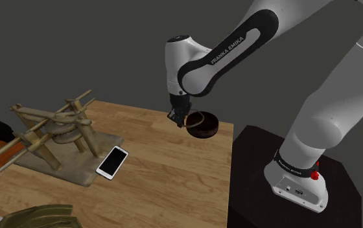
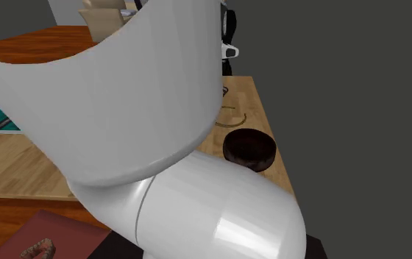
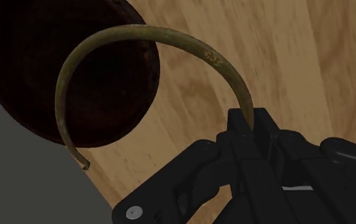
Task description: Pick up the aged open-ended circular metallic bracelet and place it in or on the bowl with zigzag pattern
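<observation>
Bracelet pinched by one end in gripper, arc partly over dark bowl; I'd centre it above the rim before letting go.

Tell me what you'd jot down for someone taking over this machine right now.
The tool is shut on one end of the bracelet.
Bracelet: off the wooden table, its arc reaching over the dark bowl, which sits near the table's edge.
Done: bracelet picked up and brought to the bowl.
Left: centre it over the bowl, lower it, then open the tool so it drops in.
</observation>
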Controlling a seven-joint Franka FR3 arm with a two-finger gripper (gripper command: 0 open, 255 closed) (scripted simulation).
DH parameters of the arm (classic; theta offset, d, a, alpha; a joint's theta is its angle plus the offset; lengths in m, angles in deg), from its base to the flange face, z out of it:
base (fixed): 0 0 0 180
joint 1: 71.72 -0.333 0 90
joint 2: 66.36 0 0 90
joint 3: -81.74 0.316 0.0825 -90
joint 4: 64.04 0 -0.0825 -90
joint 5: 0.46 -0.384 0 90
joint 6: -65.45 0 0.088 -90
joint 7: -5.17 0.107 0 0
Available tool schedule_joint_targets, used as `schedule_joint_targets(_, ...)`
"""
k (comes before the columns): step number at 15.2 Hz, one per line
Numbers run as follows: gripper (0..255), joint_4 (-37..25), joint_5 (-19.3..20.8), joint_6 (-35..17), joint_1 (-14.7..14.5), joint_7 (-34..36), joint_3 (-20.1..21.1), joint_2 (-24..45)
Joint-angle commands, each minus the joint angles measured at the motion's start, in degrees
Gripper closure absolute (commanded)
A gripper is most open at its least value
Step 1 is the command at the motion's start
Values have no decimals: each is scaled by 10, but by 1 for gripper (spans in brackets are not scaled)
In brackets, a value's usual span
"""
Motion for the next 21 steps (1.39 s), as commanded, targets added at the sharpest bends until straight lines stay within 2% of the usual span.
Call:
schedule_joint_targets(1, 255, 22, -7, -1, 10, -38, -20, -22)
schedule_joint_targets(6, 255, 70, -11, -2, 36, -123, -75, -68)
schedule_joint_targets(21, 255, 102, 23, -135, 49, -96, -62, 35)
